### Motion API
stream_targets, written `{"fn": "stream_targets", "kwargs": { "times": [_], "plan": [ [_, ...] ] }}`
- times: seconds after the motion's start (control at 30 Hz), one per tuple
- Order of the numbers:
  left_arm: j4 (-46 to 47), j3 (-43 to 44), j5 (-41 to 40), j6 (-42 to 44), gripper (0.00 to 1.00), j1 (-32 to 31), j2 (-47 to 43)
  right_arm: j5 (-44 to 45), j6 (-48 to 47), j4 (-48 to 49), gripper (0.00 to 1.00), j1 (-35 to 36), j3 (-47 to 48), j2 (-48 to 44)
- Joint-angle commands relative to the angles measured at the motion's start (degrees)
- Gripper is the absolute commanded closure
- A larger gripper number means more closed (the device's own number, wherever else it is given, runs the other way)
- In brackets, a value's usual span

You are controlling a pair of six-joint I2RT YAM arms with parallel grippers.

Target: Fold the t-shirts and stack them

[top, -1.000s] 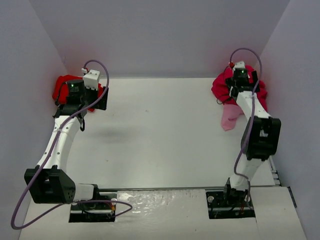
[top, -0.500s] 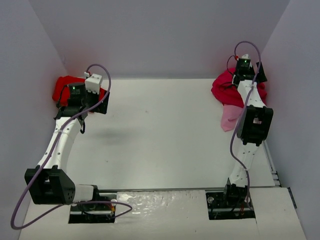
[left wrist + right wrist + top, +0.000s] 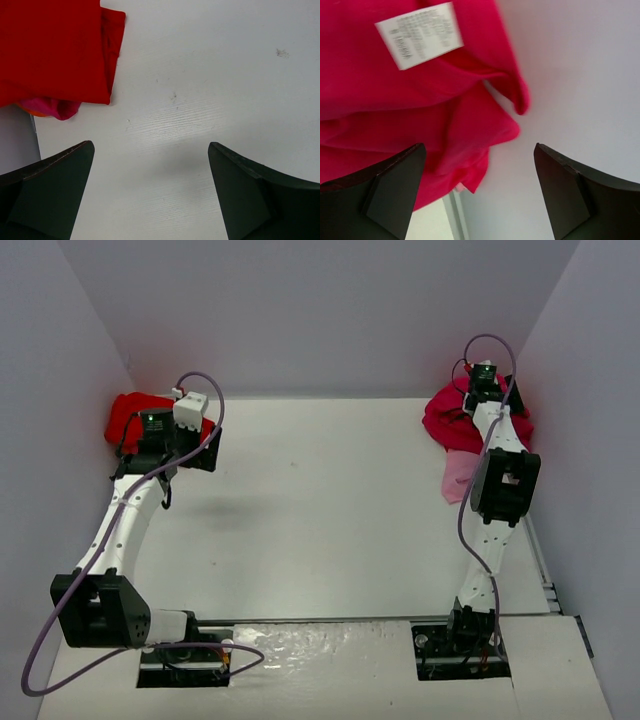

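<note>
A folded bright red t-shirt [image 3: 130,410] lies in the far left corner. In the left wrist view this red shirt [image 3: 50,50] has a magenta edge [image 3: 55,107] showing under it. My left gripper [image 3: 203,448] hangs open just right of it, and its jaws [image 3: 151,145] frame bare table. A crumpled crimson-magenta t-shirt [image 3: 445,415] sits in the far right corner on a pale pink one [image 3: 458,472]. My right gripper [image 3: 482,380] is over that pile by the back wall. It is open [image 3: 480,146], with crimson cloth [image 3: 395,115] and its white label [image 3: 420,35] beside the left finger.
White walls close in the table on the left, back and right; the right gripper is close to the back wall [image 3: 580,75]. The white tabletop [image 3: 320,500] stretches between the two arms. Purple cables [image 3: 210,390] loop over both wrists.
The right arm has stretched further into the back right corner over the crimson shirt, and its jaws have narrowed a little. The left gripper has drifted slightly right, away from the red shirt.
</note>
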Motion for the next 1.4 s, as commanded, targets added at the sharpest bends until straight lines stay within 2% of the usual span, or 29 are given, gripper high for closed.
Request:
{"fn": "stream_targets", "kwargs": {
  "times": [0.0,0.07,0.17,0.37,0.63,1.0,1.17,1.37],
  "plan": [
    [2.52,1.19,-0.36,1.06,0.03,-0.24,-1.03,-10.63,4.12,-8.57,0.22,-1.5,8.57,1.03],
    [2.46,1.61,-0.26,0.84,0.03,-0.24,-0.82,-15.3,5.98,-13.2,0.25,-2.4,12.59,3.51],
    [2.68,1.61,0.12,0.48,0.03,-0.32,-0.68,-17.6,7.38,-14.99,0.25,-3.04,14.64,4.22],
    [2.72,1.78,-0.72,0.8,0.03,-0.41,-0.35,-17.42,8.79,-14.3,0.2,-3.14,17.61,1.91],
    [2.64,1.34,-0.95,1.16,0.03,-0.41,0.24,-18.36,7.85,-13.45,0.19,-3.13,17.9,0.67],
    [1.34,2.55,-2.35,2.35,0.03,-0.41,0.92,-9.03,1.42,-7.29,0.14,-4.17,19.31,4.24],
    [0.96,2.59,-2.97,2.93,0.03,-0.41,1.44,-8.31,-0.78,-6.85,0.11,-4.28,20.81,5.39],
    [0.69,2.57,-3.86,3.38,0.03,-0.41,2.32,-9.63,-1.64,-6.53,0.11,-5.45,20.56,8.21]
  ]
}}
